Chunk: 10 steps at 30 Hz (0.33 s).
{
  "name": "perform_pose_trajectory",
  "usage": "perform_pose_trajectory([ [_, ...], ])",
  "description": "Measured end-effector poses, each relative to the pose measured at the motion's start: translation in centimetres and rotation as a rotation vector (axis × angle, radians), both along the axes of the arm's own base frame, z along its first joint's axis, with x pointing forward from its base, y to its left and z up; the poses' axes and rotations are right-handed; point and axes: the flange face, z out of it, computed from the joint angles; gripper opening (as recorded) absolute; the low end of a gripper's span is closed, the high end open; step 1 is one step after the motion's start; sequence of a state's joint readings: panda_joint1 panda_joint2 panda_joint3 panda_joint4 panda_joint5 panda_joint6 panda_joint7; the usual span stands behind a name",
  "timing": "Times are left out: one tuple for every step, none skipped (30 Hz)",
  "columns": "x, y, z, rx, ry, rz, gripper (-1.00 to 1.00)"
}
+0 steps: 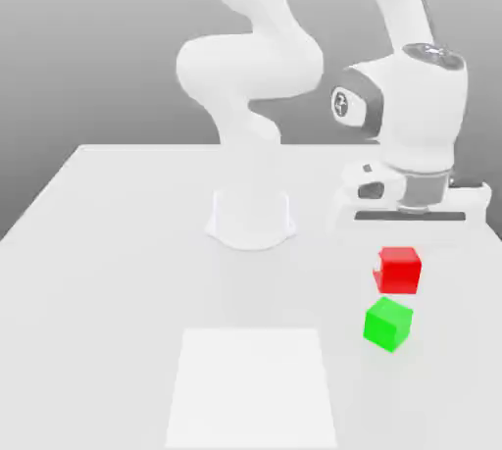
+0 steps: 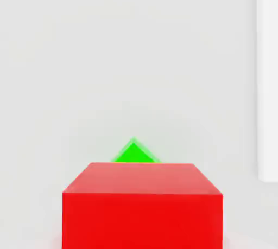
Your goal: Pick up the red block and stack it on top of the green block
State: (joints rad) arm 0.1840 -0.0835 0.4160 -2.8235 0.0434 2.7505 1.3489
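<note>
Hand [image 1: 400, 260] closed on red block [image 1: 399, 269], lifted off bench [image 1: 118, 272], just above and behind green block [image 1: 388, 325].

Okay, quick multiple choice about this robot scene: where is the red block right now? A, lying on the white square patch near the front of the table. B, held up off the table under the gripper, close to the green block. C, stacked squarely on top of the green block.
B: in the exterior view the red block hangs just below the gripper, off the table, with the green block sitting apart from it.
</note>
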Motion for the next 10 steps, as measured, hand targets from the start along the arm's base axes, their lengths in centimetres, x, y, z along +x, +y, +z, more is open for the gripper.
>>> perform_pose_trajectory([
  [0.0,0.0,-0.4,0.000,-0.001,-0.001,-1.00],
  [0.1,0.0,-0.9,0.000,-0.001,-0.002,-1.00],
  [0.1,0.0,-1.3,0.001,-0.001,-0.002,-1.00],
  [0.0,0.0,-1.8,0.002,0.000,-0.001,-1.00],
  [-0.1,0.0,-2.3,0.003,0.001,0.000,-1.00],
  [-0.2,0.0,-2.9,0.004,0.003,0.001,-1.00],
  [-0.3,0.0,-3.4,0.006,0.005,0.002,-1.00],
  [-0.5,0.0,-4.0,0.009,0.008,0.005,-1.00],
  [-0.6,0.0,-4.4,0.011,0.010,0.006,1.00],
  [-0.6,0.0,-4.4,0.011,0.010,0.006,1.00],
])
